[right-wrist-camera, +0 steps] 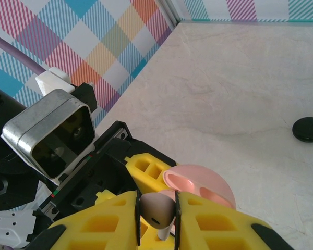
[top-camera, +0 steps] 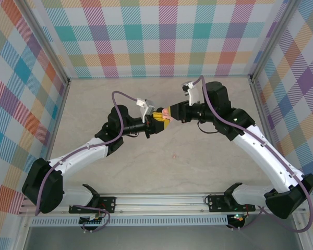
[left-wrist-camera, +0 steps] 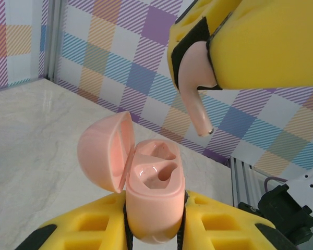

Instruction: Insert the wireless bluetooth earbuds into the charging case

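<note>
Right gripper (right-wrist-camera: 157,211): yellow fingers clamped on the head of a pale pink earbud (left-wrist-camera: 195,99), stem hanging down. Left gripper (top-camera: 160,123): fingers clamped on the sides of the pink charging case (left-wrist-camera: 154,213), lid (left-wrist-camera: 104,151) swung open to one side, both sockets showing. Earbud stem tip sits above the case mouth, not touching. Beyond the right fingers, a black round object (right-wrist-camera: 308,129) lies on the table (right-wrist-camera: 240,78).

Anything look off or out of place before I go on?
Nothing damaged. The left fingers grip the open pink case; the right fingers hold a pink earbud, stem pointing toward it. A small pink speck lies loose on the table, too small to identify.
</note>
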